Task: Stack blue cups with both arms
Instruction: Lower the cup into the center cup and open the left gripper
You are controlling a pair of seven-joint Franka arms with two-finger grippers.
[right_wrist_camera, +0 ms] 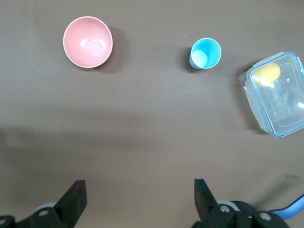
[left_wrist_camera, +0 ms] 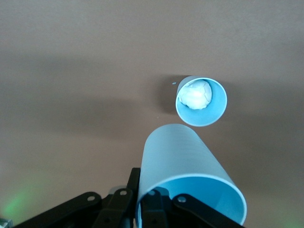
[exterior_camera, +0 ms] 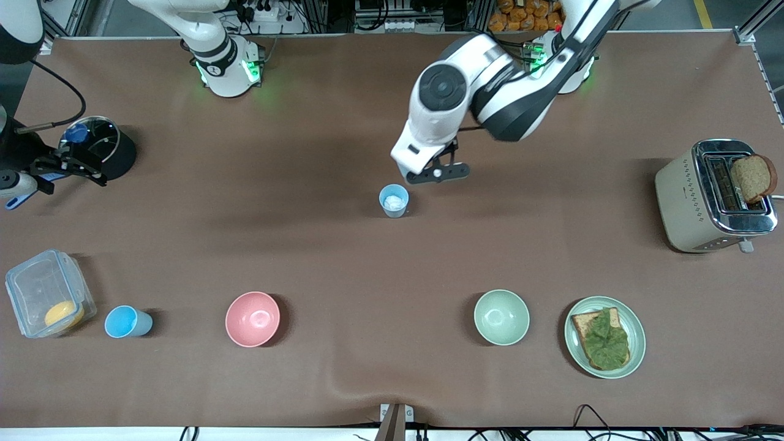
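Left hand (left_wrist_camera: 156,202) pinches one blue cup (left_wrist_camera: 185,166) over the standing cup (exterior_camera: 393,200), nesting not yet done, while the right hand (right_wrist_camera: 137,202) waits spread above the desk (exterior_camera: 343,257).

A brown counter (exterior_camera: 367,257) carries a row nearest the front camera: a clear lidded box (exterior_camera: 46,294) at the right arm's end, a blue cup (exterior_camera: 125,321), a pink bowl (exterior_camera: 252,318), a pale green bowl (exterior_camera: 501,316), a plate (exterior_camera: 637,337). Another blue cup (exterior_camera: 393,200) stands mid-counter; a toaster (exterior_camera: 704,196) and a black pot (exterior_camera: 104,147) sit at the ends.
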